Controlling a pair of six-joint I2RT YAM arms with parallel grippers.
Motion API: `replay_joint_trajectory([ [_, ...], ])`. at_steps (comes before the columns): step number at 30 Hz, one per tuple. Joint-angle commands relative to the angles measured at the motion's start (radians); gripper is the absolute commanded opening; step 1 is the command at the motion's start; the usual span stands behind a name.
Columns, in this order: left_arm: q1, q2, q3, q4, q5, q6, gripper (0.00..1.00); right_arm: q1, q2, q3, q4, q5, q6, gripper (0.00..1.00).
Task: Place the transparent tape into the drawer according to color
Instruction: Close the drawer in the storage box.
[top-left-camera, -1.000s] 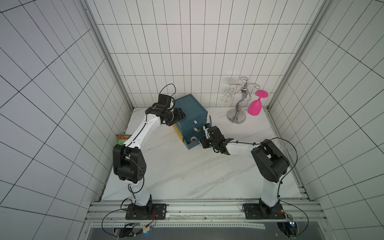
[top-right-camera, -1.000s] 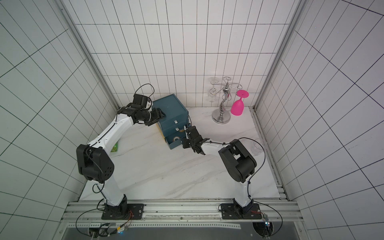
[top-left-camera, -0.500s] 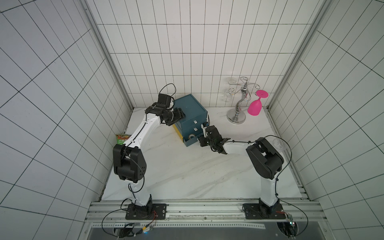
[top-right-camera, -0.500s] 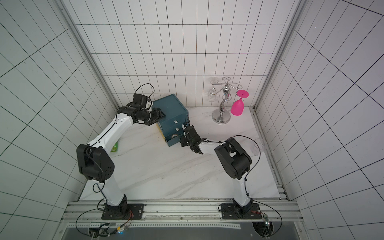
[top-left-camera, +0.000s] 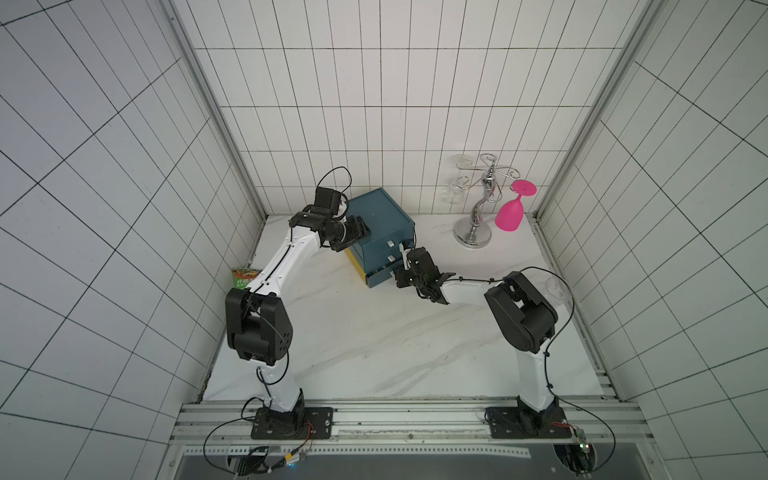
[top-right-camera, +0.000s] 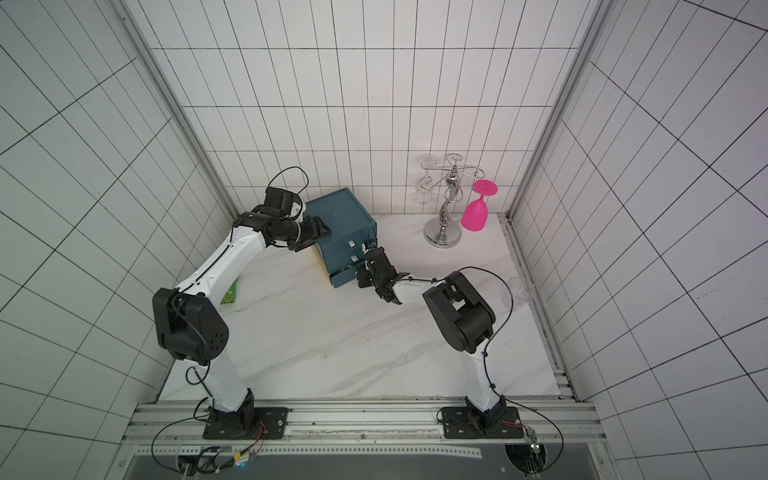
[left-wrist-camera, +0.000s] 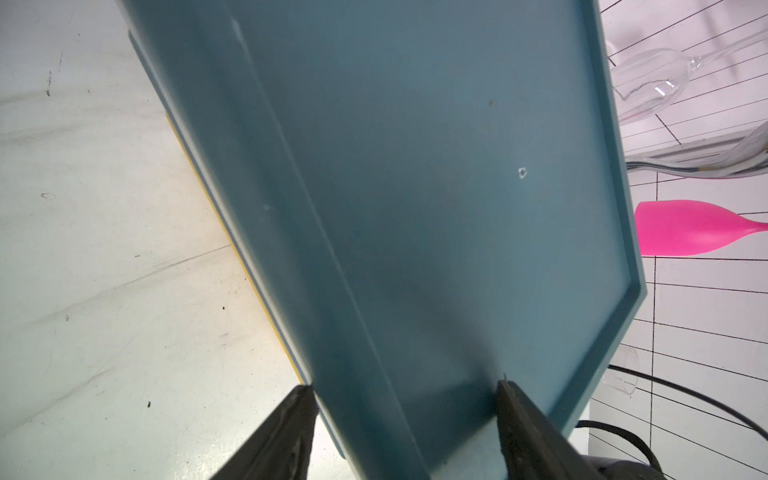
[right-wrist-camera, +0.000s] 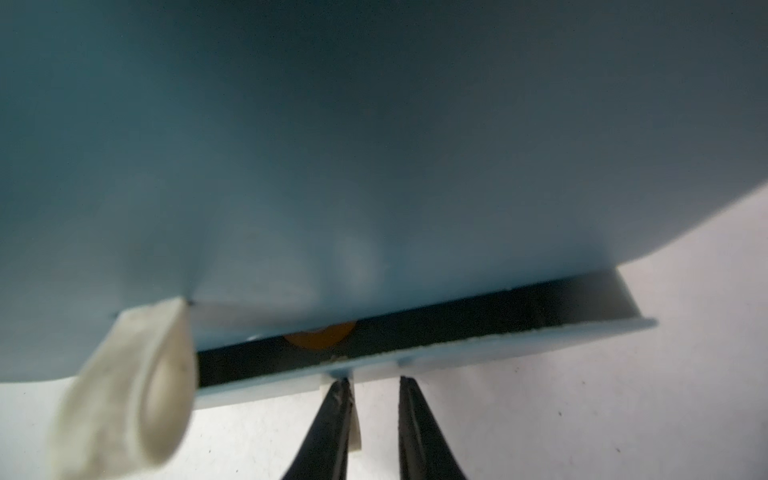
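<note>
White marble table (top-left-camera: 374, 332) — on it a blue drawer cabinet (top-left-camera: 382, 216), chrome glass rack (top-left-camera: 473, 237) (rear corner), green packet (top-left-camera: 245, 277).

A: Top views, light?
B: Bright, even, from overhead. Faint soft shadows on the counter (top-left-camera: 374, 353). Sharp; wide-angle stretch twd the edges. Chrome rack (top-left-camera: 471, 239) glints.
A: Wrist cams?
B: Left: blue cabinet (left-wrist-camera: 415, 187) soft up close, its near end shaded, pink glass (left-wrist-camera: 685, 235) crisp. Right: dimmer, nearly all out of focus. White pull tab (right-wrist-camera: 133, 386) v. blurry, drawer slot (right-wrist-camera: 478, 318) black, orange tape (right-wrist-camera: 320, 336) just a fuzzy blob, counter beside it bright white.
</note>
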Motion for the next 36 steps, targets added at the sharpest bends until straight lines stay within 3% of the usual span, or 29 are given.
replay_joint_trajectory([
  [1,0.001,0.033,0.012,-0.072,0.009,0.030,0.71,0.006,0.032,0.069,0.031,0.030,0.009,0.24],
  [29,0.011,0.052,0.021,-0.084,0.025,0.057,0.70,-0.002,0.071,0.103,0.115,-0.030,0.051,0.28],
  [33,0.021,0.032,0.021,-0.076,0.017,0.055,0.78,-0.005,-0.011,0.030,0.056,-0.006,0.052,0.36],
  [36,0.034,0.001,0.023,-0.048,0.015,0.045,0.88,-0.005,-0.102,-0.041,-0.011,0.006,0.052,0.48],
])
